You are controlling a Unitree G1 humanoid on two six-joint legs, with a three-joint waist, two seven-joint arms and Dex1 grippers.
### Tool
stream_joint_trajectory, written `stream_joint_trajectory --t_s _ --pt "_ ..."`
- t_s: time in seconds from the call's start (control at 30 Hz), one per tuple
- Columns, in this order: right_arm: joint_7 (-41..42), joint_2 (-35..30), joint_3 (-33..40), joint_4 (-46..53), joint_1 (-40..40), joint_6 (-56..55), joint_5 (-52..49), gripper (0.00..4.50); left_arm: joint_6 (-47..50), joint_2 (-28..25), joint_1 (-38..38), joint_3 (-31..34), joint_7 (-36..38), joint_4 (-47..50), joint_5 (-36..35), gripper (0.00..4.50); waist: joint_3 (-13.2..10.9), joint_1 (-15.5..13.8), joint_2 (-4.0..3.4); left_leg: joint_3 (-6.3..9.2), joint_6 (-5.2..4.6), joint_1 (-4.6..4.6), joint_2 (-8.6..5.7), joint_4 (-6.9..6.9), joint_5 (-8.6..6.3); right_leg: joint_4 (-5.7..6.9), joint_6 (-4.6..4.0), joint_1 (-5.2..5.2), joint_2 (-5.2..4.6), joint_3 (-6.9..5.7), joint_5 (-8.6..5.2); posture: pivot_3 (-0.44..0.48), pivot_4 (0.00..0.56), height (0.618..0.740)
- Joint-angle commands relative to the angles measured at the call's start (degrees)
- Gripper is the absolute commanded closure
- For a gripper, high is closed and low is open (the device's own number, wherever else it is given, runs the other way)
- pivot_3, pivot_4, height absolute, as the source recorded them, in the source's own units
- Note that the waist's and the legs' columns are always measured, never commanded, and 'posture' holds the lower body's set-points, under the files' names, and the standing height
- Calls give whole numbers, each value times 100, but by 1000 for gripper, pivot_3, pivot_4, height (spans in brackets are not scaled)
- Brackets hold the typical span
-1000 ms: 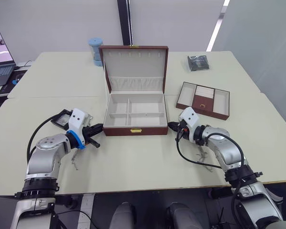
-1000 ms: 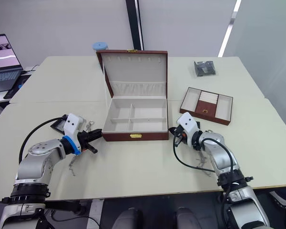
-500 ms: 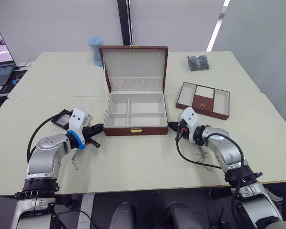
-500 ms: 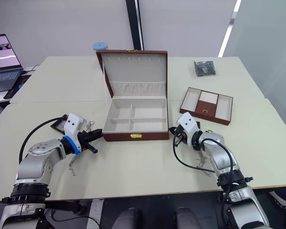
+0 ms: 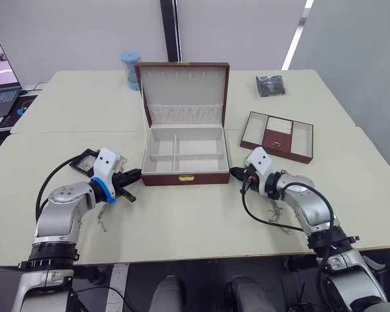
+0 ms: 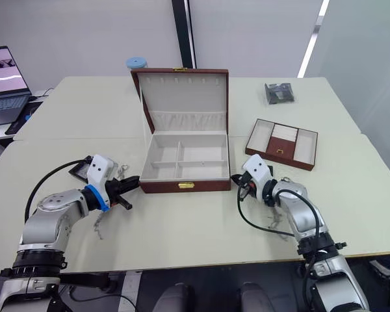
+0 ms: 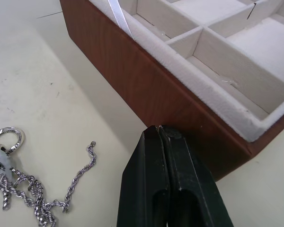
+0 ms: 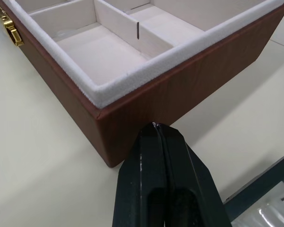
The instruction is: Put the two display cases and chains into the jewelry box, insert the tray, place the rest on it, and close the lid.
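Note:
The jewelry box point(image 5: 184, 177) stands open at the table's middle, its cream compartments bare and its lid point(image 5: 182, 88) upright behind. My left gripper point(image 5: 135, 174) is shut and holds nothing, its tip point(image 7: 158, 130) close to the box's front left corner. My right gripper point(image 5: 234, 171) is also shut and bare, its tip point(image 8: 155, 125) at the front right corner. One display case point(image 5: 83, 160) lies behind my left wrist, partly hidden. The black-framed corner of another display case point(image 8: 270, 203) lies by my right gripper. A silver chain point(image 7: 23, 191) lies beside my left gripper. The tray point(image 5: 277, 136) sits right of the box.
A blue cylinder point(image 5: 130, 68) stands behind the box's left corner. A small dark object point(image 5: 270, 85) lies at the back right. A laptop point(image 5: 0, 81) sits on a side desk at the far left. More thin chain point(image 5: 103, 220) lies under my left forearm.

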State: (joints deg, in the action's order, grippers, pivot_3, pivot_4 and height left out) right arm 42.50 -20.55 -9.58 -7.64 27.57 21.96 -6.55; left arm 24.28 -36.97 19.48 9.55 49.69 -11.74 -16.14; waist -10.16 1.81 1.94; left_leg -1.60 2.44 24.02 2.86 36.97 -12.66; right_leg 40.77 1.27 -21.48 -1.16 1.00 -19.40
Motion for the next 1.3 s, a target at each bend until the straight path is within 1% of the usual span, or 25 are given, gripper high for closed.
stream_joint_trajectory --t_s 0.03,0.13,0.27,0.37,0.4,0.43,0.47,0.57,0.63,0.73,0.77,0.83,0.87,0.9,0.97,1.07,1.3 --pt "32 -121 265 231 -7 -27 -178 4447 -97 -164 -38 220 23 98 -127 4500 0 0 0 0 0 0 0 0 0 0 0 0 0 0 0 0 150 740" --pt "7 -171 318 284 -24 -26 -229 4447 -158 -280 -47 313 -44 27 -127 4500 0 1 0 2 0 0 1 0 0 0 0 0 0 0 0 0 150 740" --pt "121 -304 678 704 -180 138 -644 4447 -210 -585 -45 774 -158 -93 -226 4500 0 3 0 5 0 1 5 -2 0 -1 0 -1 1 1 0 0 150 740" --pt "528 -705 1108 1116 -478 493 -1201 4447 -50 -883 -271 1108 -43 5 -391 4500 -1 -5 -1 5 0 3 1 -3 0 -4 0 0 -1 1 0 0 150 740" --pt "677 -870 1232 1196 -583 592 -1363 4098 -10 -979 -366 1183 22 31 -432 4112 -1 -5 -1 4 -1 2 -1 -3 -1 -7 2 4 -4 0 -1 0 150 740" --pt "816 -1072 1342 1228 -692 619 -1448 3989 14 -1086 -485 1267 65 56 -455 3974 -1 -6 -1 5 -1 2 -3 -3 -1 -11 3 6 -6 0 -2 0 150 740" --pt "933 -1267 1436 1208 -778 616 -1488 3775 17 -1186 -590 1344 120 49 -474 3706 -1 -7 -1 5 -1 2 -4 -3 -1 -13 3 6 -8 0 -2 0 150 740" --pt "1346 -1970 1786 954 -1023 472 -1544 2943 -47 -1553 -1032 1677 250 -60 -458 2822 -1 -7 -1 8 -2 1 -3 -5 -1 -15 3 8 -10 1 -2 0 150 740" --pt "1552 -2325 1916 810 -1127 360 -1524 2404 -73 -1744 -1366 1853 316 -43 -423 2240 -1 -7 -1 9 -2 -2 -1 -7 -1 -14 2 8 -8 2 -2 0 150 740" --pt "1901 -2802 2181 633 -1290 305 -1614 1486 -54 -1988 -1832 2301 386 -28 -456 1222 -1 10 -2 4 -2 -8 1 -12 -1 -14 2 8 -8 6 -3 0 150 740" --pt "2007 -2929 2241 591 -1360 279 -1630 1252 -66 -2058 -1967 2419 416 -49 -445 996 -1 12 -2 3 -2 -8 3 -12 -2 -14 2 7 -7 6 -3 0 150 740" --pt "2126 -3111 2332 507 -1484 225 -1623 611 -156 -2201 -2215 2614 493 -198 -387 400 -1 9 -2 3 -2 -8 4 -14 -2 -16 2 8 -8 5 -3 0 150 740" --pt "2189 -3184 2395 453 -1535 214 -1636 202 -209 -2268 -2330 2711 532 -288 -358 62 -1 6 -2 3 -2 -8 5 -14 -2 -15 2 8 -7 5 -3 0 150 740" --pt "2247 -3251 2449 387 -1575 192 -1639 18 -264 -2324 -2419 2799 552 -377 -331 0 -1 5 -2 3 -2 -8 4 -13 -2 -15 2 8 -8 5 -3 0 150 740" --pt "2386 -3408 2501 316 -1703 63 -1569 18 -410 -2460 -2532 2954 604 -646 -287 0 -2 1 -2 1 -2 -10 4 -13 -2 -15 2 9 -9 6 -3 0 150 740" --pt "2432 -3556 2638 240 -1853 11 -1566 18 -515 -2559 -2616 3107 642 -799 -270 0 -2 0 -2 -1 -2 -10 2 -14 -2 -17 2 9 -10 6 -4 0 150 740" --pt "2409 -3578 2651 161 -1983 -95 -1527 18 -623 -2594 -2528 3067 665 -940 -288 0 -1 0 -1 0 -2 -10 4 -14 -2 -17 2 11 -10 5 -4 0 150 740"
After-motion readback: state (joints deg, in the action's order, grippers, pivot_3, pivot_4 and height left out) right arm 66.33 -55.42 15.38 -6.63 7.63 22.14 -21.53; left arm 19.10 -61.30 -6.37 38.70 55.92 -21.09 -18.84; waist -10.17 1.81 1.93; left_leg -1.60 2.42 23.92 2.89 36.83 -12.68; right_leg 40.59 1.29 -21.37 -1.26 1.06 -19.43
